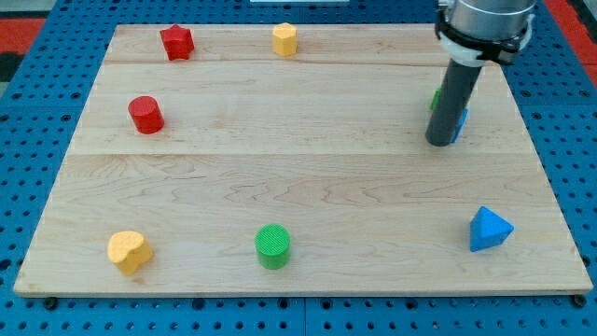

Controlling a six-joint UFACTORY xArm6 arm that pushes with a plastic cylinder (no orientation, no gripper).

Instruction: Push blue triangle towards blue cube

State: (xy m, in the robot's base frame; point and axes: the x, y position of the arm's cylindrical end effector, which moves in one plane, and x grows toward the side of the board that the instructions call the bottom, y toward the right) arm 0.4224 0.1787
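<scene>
Tip: my tip at right, touching blue cube; no pincer fitted.
Blue triangle: lower right, well apart.

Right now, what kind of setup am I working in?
Most likely a lab tabletop rig for block pushing: a pale wooden board on a blue perforated pegboard base, scattered small coloured blocks such as the blue triangle, and my tip beside a partly hidden blue block.

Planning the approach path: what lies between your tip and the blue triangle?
Nothing: in the camera view, bare wood runs from my tip, beside the partly hidden blue cube, down to the blue triangle.
</scene>
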